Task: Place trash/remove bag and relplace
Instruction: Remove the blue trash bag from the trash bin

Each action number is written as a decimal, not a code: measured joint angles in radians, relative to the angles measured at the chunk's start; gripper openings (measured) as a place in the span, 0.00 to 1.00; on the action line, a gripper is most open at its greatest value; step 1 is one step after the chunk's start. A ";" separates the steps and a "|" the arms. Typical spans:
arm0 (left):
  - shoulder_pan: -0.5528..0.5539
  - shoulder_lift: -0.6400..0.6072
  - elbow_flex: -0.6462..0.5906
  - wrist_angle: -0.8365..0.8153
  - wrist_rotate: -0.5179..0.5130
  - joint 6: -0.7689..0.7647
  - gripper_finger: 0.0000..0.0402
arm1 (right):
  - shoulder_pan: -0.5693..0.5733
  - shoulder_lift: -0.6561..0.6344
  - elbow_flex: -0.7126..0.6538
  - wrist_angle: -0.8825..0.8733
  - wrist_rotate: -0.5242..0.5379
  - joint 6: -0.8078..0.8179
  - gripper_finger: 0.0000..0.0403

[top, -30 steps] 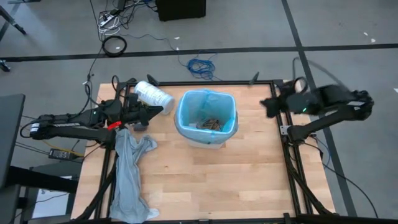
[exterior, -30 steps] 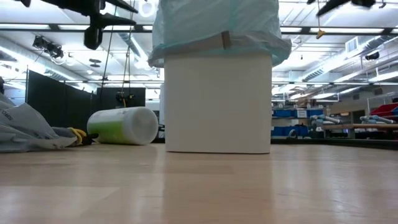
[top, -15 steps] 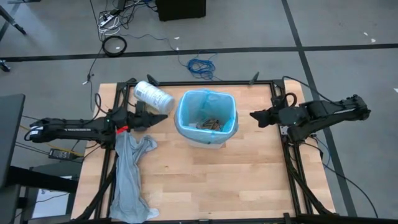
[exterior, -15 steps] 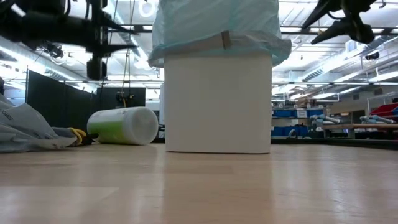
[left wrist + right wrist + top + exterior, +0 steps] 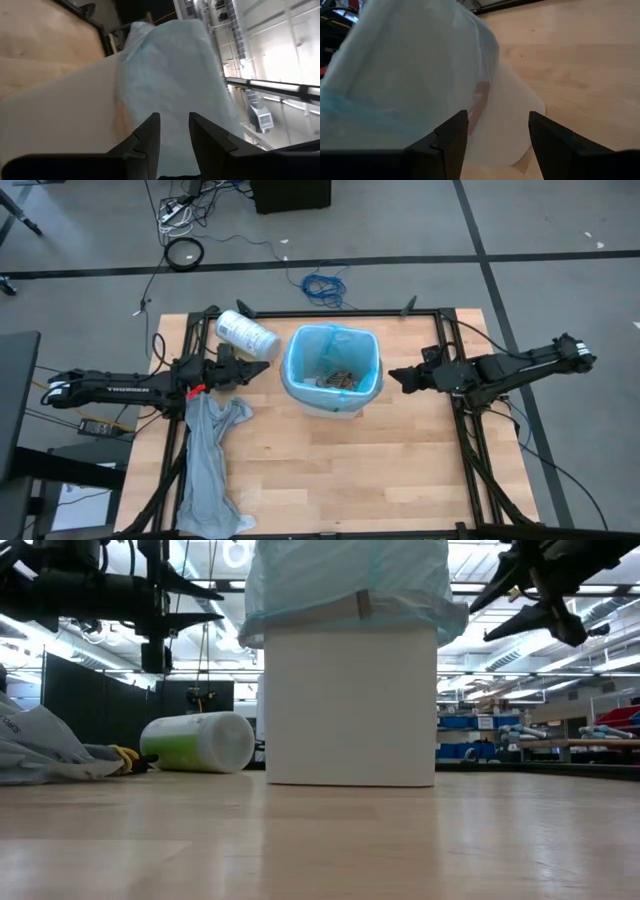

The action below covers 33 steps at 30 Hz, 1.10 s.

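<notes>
A white bin point(image 5: 331, 395) stands mid-table, lined with the light-blue bag point(image 5: 300, 350), whose top is folded over the bin's rim point(image 5: 350, 585). Trash scraps point(image 5: 341, 379) lie in the bottom of the bag. My left gripper point(image 5: 268, 367) is open and level, just left of the bin at the height of the bag's overhang point(image 5: 175, 75). My right gripper point(image 5: 391, 378) is open just right of the bin, slanting down toward the overhang point(image 5: 395, 65). In the low view both grippers point(image 5: 218, 602) point(image 5: 482, 620) stand a small gap off the bag.
A white printed roll point(image 5: 247, 333) lies on its side at the far left, behind my left arm. A limp grey liner point(image 5: 208, 460) is spread along the left edge toward the near side. The near half of the wooden table point(image 5: 350, 470) holds nothing else.
Both arms have come down from above the table. My left gripper has sunk, rolled and reached toward the bin's left side, then kept still. My right gripper has sunk and gone toward the table's left, up to the bin's right side. The bin and bag have not moved.
</notes>
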 joint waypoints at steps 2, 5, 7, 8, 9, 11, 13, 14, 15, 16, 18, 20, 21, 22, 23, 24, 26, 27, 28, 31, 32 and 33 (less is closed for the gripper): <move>0.000 0.013 -0.001 -0.008 0.012 -0.006 0.28 | -0.002 0.005 -0.012 0.008 0.000 0.000 0.49; 0.000 0.040 -0.001 0.022 0.014 -0.006 0.28 | -0.002 0.009 -0.023 0.016 0.004 0.001 0.49; 0.000 0.060 -0.001 0.048 0.011 -0.006 0.28 | -0.006 0.010 -0.028 0.063 0.015 -0.011 0.48; 0.000 0.072 -0.001 0.065 0.012 -0.006 0.28 | -0.010 0.011 -0.028 0.090 0.015 -0.027 0.48; 0.000 0.082 -0.001 0.081 0.012 -0.006 0.28 | -0.014 0.013 -0.028 0.109 0.015 -0.047 0.48; 0.000 0.101 -0.001 0.100 0.016 -0.006 0.28 | -0.026 0.021 -0.030 0.151 0.011 -0.080 0.48; 0.000 0.116 0.000 0.116 0.016 -0.002 0.28 | -0.040 0.029 -0.030 0.177 0.006 -0.097 0.48; 0.000 0.125 0.000 0.123 0.016 -0.002 0.28 | -0.047 0.034 -0.030 0.179 0.002 -0.102 0.48; 0.000 0.131 0.000 0.129 0.016 -0.001 0.28 | -0.055 0.040 -0.030 0.178 -0.012 -0.108 0.48; 0.000 0.136 0.000 0.130 0.017 0.000 0.28 | -0.063 0.049 -0.030 0.178 -0.028 -0.112 0.48; 0.000 0.141 0.000 0.147 0.017 0.003 0.28 | -0.071 0.067 -0.030 0.180 -0.057 -0.114 0.48; 0.000 0.144 0.000 0.153 0.017 0.007 0.28 | -0.078 0.091 -0.030 0.195 -0.069 -0.115 0.48; 0.000 0.144 0.000 0.155 0.017 0.007 0.28 | -0.081 0.104 -0.030 0.203 -0.075 -0.115 0.48; 0.000 0.144 0.000 0.158 0.017 0.008 0.28 | -0.083 0.120 -0.030 0.213 -0.082 -0.117 0.48; 0.000 0.143 0.000 0.159 0.017 0.008 0.28 | -0.086 0.133 -0.030 0.222 -0.091 -0.118 0.47; 0.000 0.143 0.000 0.159 0.018 0.008 0.28 | -0.088 0.146 -0.030 0.229 -0.102 -0.119 0.46; 0.000 0.143 0.000 0.165 0.018 0.008 0.28 | -0.092 0.172 -0.030 0.236 -0.106 -0.113 0.41; 0.000 0.143 0.000 0.171 0.018 0.007 0.28 | -0.092 0.180 -0.030 0.243 -0.107 -0.114 0.37; 0.000 0.143 0.000 0.175 0.018 0.008 0.28 | -0.092 0.187 -0.030 0.255 -0.109 -0.118 0.33; 0.000 0.143 0.000 0.184 0.018 0.008 0.28 | -0.092 0.194 -0.030 0.312 -0.111 -0.171 0.20; 0.000 0.143 0.000 0.185 0.019 0.008 0.28 | -0.092 0.194 -0.030 0.330 -0.115 -0.194 0.17; 0.000 0.143 0.000 0.185 0.022 0.008 0.28 | -0.092 0.194 -0.030 0.347 -0.120 -0.215 0.14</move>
